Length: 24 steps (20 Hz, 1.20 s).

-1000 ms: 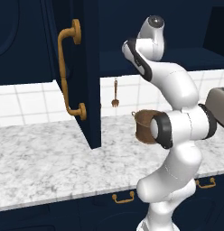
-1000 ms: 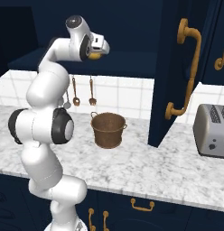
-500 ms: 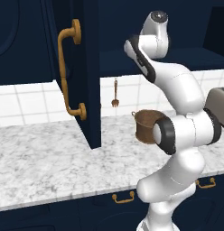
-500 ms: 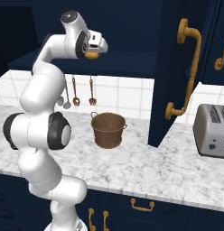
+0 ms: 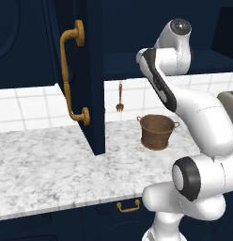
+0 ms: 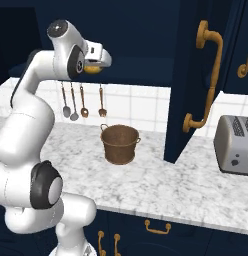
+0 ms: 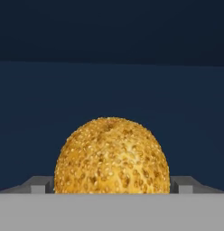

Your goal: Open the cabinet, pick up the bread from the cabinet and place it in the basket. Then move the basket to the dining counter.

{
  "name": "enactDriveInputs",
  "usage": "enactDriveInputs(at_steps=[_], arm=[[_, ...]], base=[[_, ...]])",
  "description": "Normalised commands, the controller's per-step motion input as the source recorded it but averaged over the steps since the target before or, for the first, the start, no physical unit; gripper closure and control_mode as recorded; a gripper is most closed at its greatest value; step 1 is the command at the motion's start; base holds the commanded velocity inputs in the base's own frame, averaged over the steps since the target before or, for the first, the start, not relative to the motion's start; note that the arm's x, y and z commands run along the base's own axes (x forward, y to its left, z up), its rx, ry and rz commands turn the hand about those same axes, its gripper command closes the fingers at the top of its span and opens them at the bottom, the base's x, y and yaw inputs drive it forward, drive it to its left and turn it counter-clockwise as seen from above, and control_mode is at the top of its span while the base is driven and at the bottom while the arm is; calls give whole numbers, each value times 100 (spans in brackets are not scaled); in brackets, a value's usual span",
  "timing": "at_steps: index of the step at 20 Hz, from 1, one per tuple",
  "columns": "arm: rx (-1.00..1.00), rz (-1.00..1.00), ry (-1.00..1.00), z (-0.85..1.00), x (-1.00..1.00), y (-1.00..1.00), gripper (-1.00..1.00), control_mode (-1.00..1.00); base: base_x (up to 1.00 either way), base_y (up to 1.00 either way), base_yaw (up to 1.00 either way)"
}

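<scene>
The cabinet's door (image 5: 92, 75) stands swung open with its brass handle (image 5: 70, 75) facing out; it also shows as the door (image 6: 188, 85). My gripper (image 6: 99, 61) has drawn back out of the dark cabinet interior. The bread (image 7: 112, 158), a seeded golden bun, is held between my fingertips (image 7: 39, 185), lifted off the shelf. A sliver of the bread (image 6: 92, 70) shows under the hand. The brown basket (image 5: 157, 132) (image 6: 119, 144) stands upright on the marble counter below the hand. The dining counter is out of view.
A marble counter (image 5: 43, 160) runs under the cabinet, with brass-handled drawers (image 5: 128, 205) below. Utensils (image 6: 83, 102) hang on the tiled wall behind the basket. A toaster (image 6: 235, 145) sits right of the open door, which juts out over the counter.
The arm's upper joints have swung sideways and the hand has pulled back out of the cabinet, carrying the bread. The jaws stay closed on the bread. The basket has not moved.
</scene>
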Motion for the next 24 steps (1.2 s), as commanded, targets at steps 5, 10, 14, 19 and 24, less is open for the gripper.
enactDriveInputs(at_steps=[5, 10, 14, 19, 24], arm=[[0, 0, 13, 8, -100, 0, 100, -100], [0, 0, 17, -49, -91, -10, 100, -100], [0, 0, 30, -100, -12, -32, 100, -100], [0, 0, 32, -100, 26, -39, 100, -100], [0, 0, 24, -100, 50, -36, 100, -100]], base=[[0, 0, 0], [0, 0, 0], [0, 0, 0], [0, 0, 0], [0, 0, 0]])
